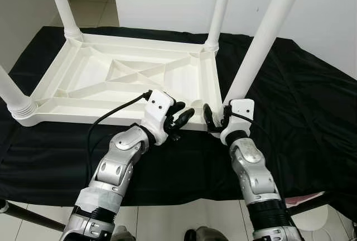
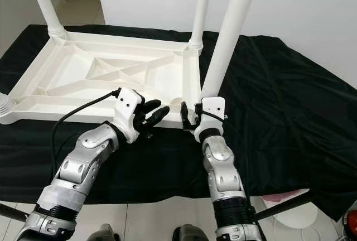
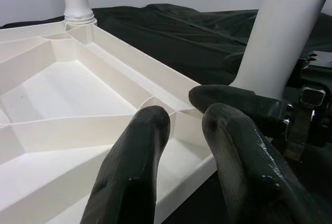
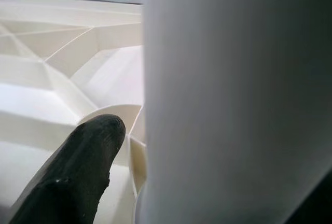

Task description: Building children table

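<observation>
The right gripper (image 1: pixel 215 119) sits at the near right corner of the tabletop (image 1: pixel 95 76), at the base of the near right leg (image 1: pixel 266 37). One black finger (image 4: pixel 78 172) shows on the left of the leg base; the other finger is hidden behind the wrist housing, so the grip state cannot be determined. In the right wrist view the leg is blurred and its surface detail is not readable.

The left gripper (image 1: pixel 183 114) rests just left of the right one, at the near edge of the tabletop. Its fingers (image 3: pixel 137 172) stand a narrow gap apart and hold nothing. In the left wrist view their tips lie over the corner rib pocket.

The tabletop lies upside down on a black cloth (image 1: pixel 312 107), ribbed underside up. Four white legs point upward from its corners: the far left leg (image 1: pixel 62 4), the far right leg (image 1: pixel 219 9), the near right leg, and the near left leg (image 1: pixel 12 99). All four leg tops are cut off by the frame edges. A black cable (image 1: pixel 111 112) runs from the left wrist across the near edge of the tabletop.
</observation>
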Robot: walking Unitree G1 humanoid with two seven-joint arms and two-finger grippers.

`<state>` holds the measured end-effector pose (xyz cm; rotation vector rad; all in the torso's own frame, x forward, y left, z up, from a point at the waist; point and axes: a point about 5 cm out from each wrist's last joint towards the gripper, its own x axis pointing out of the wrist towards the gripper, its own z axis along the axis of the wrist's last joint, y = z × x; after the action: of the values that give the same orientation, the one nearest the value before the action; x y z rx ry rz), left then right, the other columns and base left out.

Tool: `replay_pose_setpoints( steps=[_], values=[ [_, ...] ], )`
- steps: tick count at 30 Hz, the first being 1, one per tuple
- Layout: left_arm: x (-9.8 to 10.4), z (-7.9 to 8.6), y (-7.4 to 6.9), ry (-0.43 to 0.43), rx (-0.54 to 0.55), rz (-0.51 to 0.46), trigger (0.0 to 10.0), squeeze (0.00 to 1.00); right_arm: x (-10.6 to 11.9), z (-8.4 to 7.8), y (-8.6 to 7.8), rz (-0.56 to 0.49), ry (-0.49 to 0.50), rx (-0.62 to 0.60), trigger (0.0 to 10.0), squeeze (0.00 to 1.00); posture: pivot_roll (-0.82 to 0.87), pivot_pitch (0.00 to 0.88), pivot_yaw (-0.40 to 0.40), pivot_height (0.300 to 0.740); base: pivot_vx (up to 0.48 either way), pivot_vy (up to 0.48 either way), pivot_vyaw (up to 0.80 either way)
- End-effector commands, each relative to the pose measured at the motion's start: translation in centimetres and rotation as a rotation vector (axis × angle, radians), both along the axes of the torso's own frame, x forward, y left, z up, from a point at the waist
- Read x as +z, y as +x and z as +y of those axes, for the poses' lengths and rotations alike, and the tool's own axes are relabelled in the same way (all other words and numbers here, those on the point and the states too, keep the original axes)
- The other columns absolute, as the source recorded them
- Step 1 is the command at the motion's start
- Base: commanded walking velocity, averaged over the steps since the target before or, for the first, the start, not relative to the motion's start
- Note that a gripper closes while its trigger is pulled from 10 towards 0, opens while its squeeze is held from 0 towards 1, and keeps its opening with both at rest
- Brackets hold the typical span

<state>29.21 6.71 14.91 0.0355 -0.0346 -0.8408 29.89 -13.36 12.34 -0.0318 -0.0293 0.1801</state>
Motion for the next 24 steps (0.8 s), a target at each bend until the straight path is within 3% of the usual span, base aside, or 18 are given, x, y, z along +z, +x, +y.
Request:
replay_pose_setpoints(
  steps=[1,2,3,7,8,11,13,18,19,20,21,22,24],
  values=[
    [-0.1,0.2,-0.2,0.01,0.031,0.005,10.0,0.0,-0.1,-1.0,0.0,0.011,-0.04,0.076,10.0,0.41,0.02,0.037,-0.047,0.74,0.0,0.0,0.0],
    [-0.1,0.2,-0.2,0.01,0.031,0.005,10.0,0.0,-0.1,-1.0,0.0,0.011,-0.04,0.076,10.0,0.41,0.02,0.037,-0.047,0.74,0.0,0.0,0.0],
    [-0.1,0.1,-0.5,0.004,0.009,0.018,10.0,0.0,0.0,-1.4,0.3,0.003,-0.053,0.129,10.0,0.0,0.02,0.04,-0.046,0.74,0.0,0.0,0.0],
    [-0.2,-0.2,-0.9,0.013,-0.028,0.025,10.0,0.0,0.4,-1.9,0.5,-0.014,-0.081,0.247,10.0,0.0,0.02,0.043,-0.043,0.74,0.0,0.0,0.0],
    [-0.2,-0.4,-1.2,0.017,-0.053,0.027,10.0,0.0,0.6,-2.0,0.6,-0.023,-0.119,0.347,10.0,0.0,0.02,0.042,-0.041,0.74,0.0,0.0,0.0],
    [-0.3,-0.6,-1.4,0.02,-0.07,0.028,10.0,0.0,0.8,-2.0,0.6,-0.031,-0.149,0.425,10.0,0.0,0.02,0.041,-0.041,0.74,0.0,0.0,0.0],
    [-0.3,-0.9,-1.5,0.02,-0.088,0.029,10.0,0.0,1.3,-2.2,0.9,-0.025,-0.167,0.555,10.0,0.0,0.02,0.041,-0.04,0.74,0.0,0.0,0.0],
    [-0.1,-1.3,-1.5,0.012,-0.101,0.034,10.0,0.0,1.6,-2.0,1.4,-0.013,-0.185,0.668,10.0,0.0,0.02,0.037,-0.033,0.74,0.0,0.0,0.0],
    [0.0,-1.5,-1.7,0.009,-0.118,0.037,10.0,0.0,1.4,-1.8,1.6,-0.004,-0.205,0.705,9.3,0.0,0.02,0.037,-0.033,0.74,0.0,0.0,0.0],
    [0.0,-1.7,-1.9,0.01,-0.138,0.04,10.0,0.0,1.1,-1.6,1.7,0.01,-0.214,0.73,4.4,0.0,0.02,0.037,-0.032,0.74,0.0,0.0,0.0],
    [0.0,-1.7,-1.9,0.01,-0.138,0.04,10.0,0.0,1.1,-1.6,1.7,0.01,-0.214,0.73,4.4,0.0,0.02,0.037,-0.032,0.74,0.0,0.0,0.0],
    [0.0,-1.9,-2.3,0.017,-0.164,0.039,10.0,0.0,0.6,-1.5,1.7,0.032,-0.216,0.744,0.0,0.0,0.02,0.035,-0.033,0.74,0.0,0.0,0.0],
    [0.0,-1.9,-2.3,0.017,-0.164,0.039,10.0,0.0,0.6,-1.5,1.7,0.032,-0.216,0.744,0.0,0.0,0.02,0.035,-0.033,0.74,0.0,0.0,0.0]
  ],
)
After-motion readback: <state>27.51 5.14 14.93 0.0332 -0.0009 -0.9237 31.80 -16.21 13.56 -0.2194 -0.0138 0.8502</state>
